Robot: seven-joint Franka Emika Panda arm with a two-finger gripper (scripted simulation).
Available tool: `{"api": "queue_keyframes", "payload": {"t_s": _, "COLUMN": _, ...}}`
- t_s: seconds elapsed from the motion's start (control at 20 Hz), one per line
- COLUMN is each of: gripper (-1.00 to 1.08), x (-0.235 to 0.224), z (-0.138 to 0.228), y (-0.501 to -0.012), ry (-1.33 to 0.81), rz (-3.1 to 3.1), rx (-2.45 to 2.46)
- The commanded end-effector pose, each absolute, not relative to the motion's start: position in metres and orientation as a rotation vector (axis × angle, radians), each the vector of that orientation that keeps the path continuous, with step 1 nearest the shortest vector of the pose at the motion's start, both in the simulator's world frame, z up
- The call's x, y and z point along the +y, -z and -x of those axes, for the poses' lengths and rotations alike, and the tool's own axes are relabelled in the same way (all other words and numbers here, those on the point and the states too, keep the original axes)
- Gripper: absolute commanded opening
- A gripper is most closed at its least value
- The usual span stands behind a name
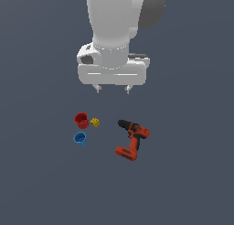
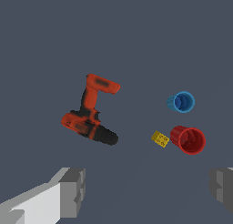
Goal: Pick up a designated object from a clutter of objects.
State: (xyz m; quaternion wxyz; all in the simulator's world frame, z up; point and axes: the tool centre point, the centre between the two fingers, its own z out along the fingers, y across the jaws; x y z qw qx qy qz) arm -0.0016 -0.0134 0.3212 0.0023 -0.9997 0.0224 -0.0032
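Note:
The designated object, a small blue cup (image 1: pixel 80 138) (image 2: pixel 181 102), stands mouth up on the grey floor, towards the exterior view's left. Just behind it stands a red cup (image 1: pixel 82 120) (image 2: pixel 189 140) of like size, with a tiny yellow cube (image 1: pixel 95 122) (image 2: pixel 160 139) beside it. An orange-red and black power drill (image 1: pixel 131 139) (image 2: pixel 90 111) lies on its side to the exterior view's right. My gripper (image 1: pixel 112 88) (image 2: pixel 145 193) hangs well above the clutter, open and empty, its fingertips (image 1: pixel 97 88) wide apart.
The grey floor (image 1: pixel 192 174) stretches flat on every side of the four objects. Nothing else stands on it.

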Motion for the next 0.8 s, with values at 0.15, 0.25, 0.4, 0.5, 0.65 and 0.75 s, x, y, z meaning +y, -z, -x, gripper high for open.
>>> {"api": "queue_keyframes", "payload": {"t_s": 0.15, "gripper": 1.0, "x": -0.017, "z": 0.001, "y": -0.321, "ry": 0.014, "rz": 3.134, "rx": 0.081}}
{"api": "queue_keyframes", "payload": {"t_s": 0.25, "gripper": 1.0, "x": -0.023, "z": 0.001, "y": -0.321, "ry": 0.021, "rz": 3.13, "rx": 0.101}}
{"api": "queue_keyframes", "payload": {"t_s": 0.4, "gripper": 1.0, "x": -0.034, "z": 0.0, "y": -0.321, "ry": 0.033, "rz": 3.123, "rx": 0.136}}
{"api": "queue_keyframes", "payload": {"t_s": 0.5, "gripper": 1.0, "x": -0.037, "z": 0.0, "y": -0.321, "ry": 0.038, "rz": 3.12, "rx": 0.147}}
{"api": "queue_keyframes", "payload": {"t_s": 0.65, "gripper": 1.0, "x": -0.037, "z": 0.0, "y": -0.32, "ry": 0.038, "rz": 3.12, "rx": 0.146}}
{"api": "queue_keyframes", "payload": {"t_s": 0.75, "gripper": 1.0, "x": -0.036, "z": 0.0, "y": -0.321, "ry": 0.037, "rz": 3.121, "rx": 0.147}}
